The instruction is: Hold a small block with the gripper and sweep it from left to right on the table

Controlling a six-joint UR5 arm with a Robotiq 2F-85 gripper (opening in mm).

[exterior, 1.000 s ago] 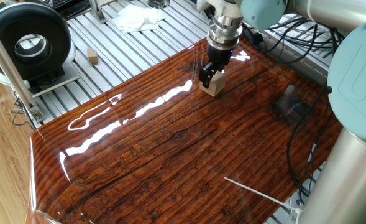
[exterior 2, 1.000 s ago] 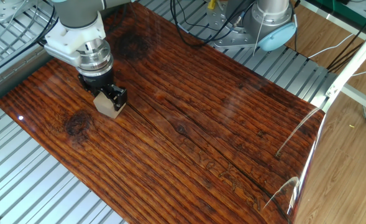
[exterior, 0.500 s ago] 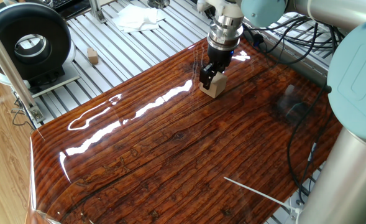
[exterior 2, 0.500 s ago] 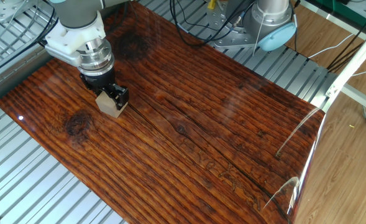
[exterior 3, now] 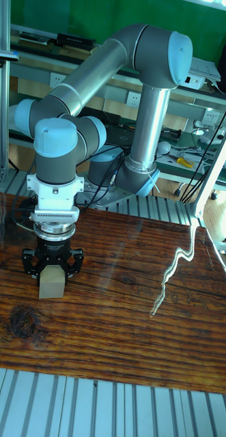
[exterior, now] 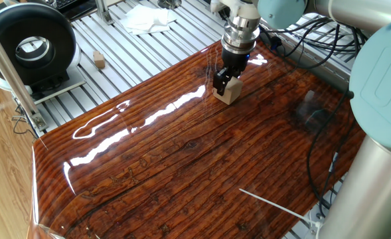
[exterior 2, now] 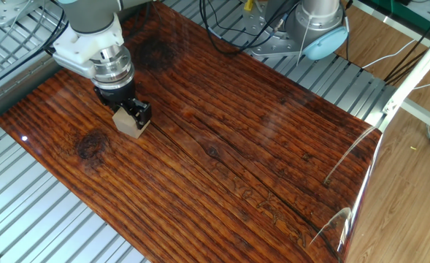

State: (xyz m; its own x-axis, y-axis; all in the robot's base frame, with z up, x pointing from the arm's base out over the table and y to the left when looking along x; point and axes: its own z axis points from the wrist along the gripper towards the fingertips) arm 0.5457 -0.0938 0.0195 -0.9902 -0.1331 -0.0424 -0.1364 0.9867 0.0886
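The small block (exterior: 227, 91) (exterior 2: 129, 123) (exterior 3: 52, 282) is a pale beige wooden cube resting on the table (exterior: 202, 166) (exterior 2: 222, 153) (exterior 3: 119, 321), a glossy reddish-brown grained board. My black two-finger gripper (exterior: 224, 84) (exterior 2: 131, 115) (exterior 3: 52, 271) points straight down and is shut on the small block, one finger on each side. In the tall fixed view the block sits near the board's left end. Above the fingers is the silver wrist (exterior 3: 55, 222).
A tinier brownish block (exterior: 99, 60) and a white cloth (exterior: 147, 18) lie on the ribbed aluminium slats beyond the board. A black round device (exterior: 28, 45) stands at the back left. The arm's base (exterior 2: 313, 25) and cables (exterior: 314, 46) crowd one side of the board.
Between one second and half a second ago the gripper and block shifted slightly along the board. Since then nothing visibly moved.
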